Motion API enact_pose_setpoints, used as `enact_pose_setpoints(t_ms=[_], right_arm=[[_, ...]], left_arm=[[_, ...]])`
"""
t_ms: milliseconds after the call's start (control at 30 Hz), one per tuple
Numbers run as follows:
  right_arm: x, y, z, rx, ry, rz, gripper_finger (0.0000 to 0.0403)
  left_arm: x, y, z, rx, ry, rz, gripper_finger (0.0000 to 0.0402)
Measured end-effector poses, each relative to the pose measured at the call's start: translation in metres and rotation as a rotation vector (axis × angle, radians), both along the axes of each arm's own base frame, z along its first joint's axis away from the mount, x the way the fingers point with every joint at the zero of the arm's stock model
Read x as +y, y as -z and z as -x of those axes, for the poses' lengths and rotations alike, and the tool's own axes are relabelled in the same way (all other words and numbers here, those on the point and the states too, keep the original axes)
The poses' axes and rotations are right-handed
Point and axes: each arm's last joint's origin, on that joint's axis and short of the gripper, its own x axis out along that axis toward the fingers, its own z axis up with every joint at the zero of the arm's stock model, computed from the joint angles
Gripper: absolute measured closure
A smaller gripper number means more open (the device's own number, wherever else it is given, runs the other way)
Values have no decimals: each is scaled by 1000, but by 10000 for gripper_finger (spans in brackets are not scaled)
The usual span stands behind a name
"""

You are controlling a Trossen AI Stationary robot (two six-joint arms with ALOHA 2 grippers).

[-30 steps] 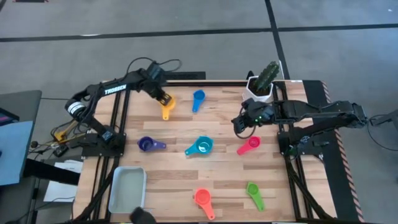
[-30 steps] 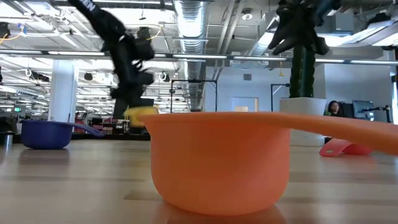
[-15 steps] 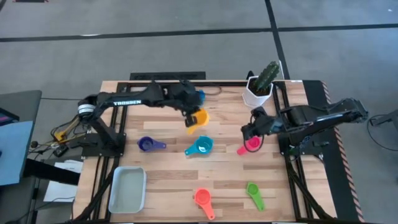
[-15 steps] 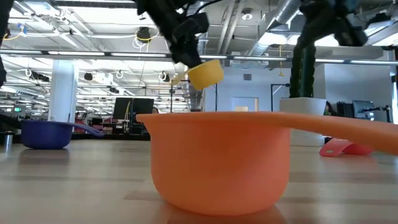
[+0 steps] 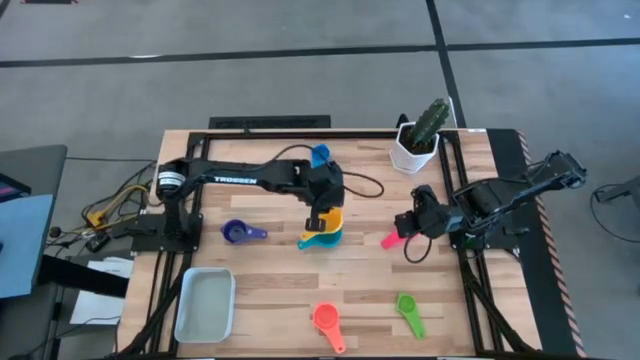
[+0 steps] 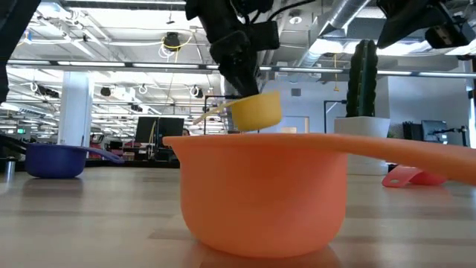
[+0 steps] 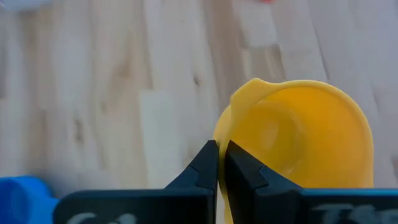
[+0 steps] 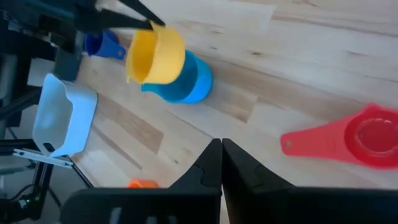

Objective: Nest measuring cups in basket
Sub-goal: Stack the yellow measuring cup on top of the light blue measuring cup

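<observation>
High view shows the left claw [image 5: 322,213] at the centre of the frame, clamped narrow on the rim of the yellow cup [image 5: 331,218], which hangs directly over the teal cup [image 5: 318,238]; the two overlap in the picture, with only the teal rim and handle peeking out to the lower left. The low view shows the yellow cup clear of the desk [image 5: 270,290], its bowl to the right of the claw and its thin handle running back to the left. The right wrist view agrees: the yellow bowl sits above and just overlapping the teal one, mouth tipped sideways. So the coming move, as I judge it, turns on a nearly straight drop: the teal cup lies right beneath the held cup, and the bowl must come level to seat inside. The basket [image 5: 205,304] lies well apart, in the lower left of the high view, on the left arm's side. The right claw [image 5: 413,226] waits at centre right, fingers closed on nothing, just beside the pink cup [image 5: 398,235]. Purple cup [image 5: 240,232] sits left of centre, blue cup [image 5: 320,154] above the left claw, red-orange cup [image 5: 327,321] and green cup [image 5: 408,310] along the bottom.
</observation>
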Motion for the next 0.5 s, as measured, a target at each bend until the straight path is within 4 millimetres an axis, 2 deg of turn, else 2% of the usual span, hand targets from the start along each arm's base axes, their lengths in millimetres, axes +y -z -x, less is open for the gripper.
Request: enact_pose_setpoints(t_ms=[200,500], right_arm=[[6,0,3,-21,28,8,375],[7,0,3,-26,26,9,380]], left_arm=[[-11,7,-4,10,29,1,400],[-11,12,-2,27,40,-6,400]])
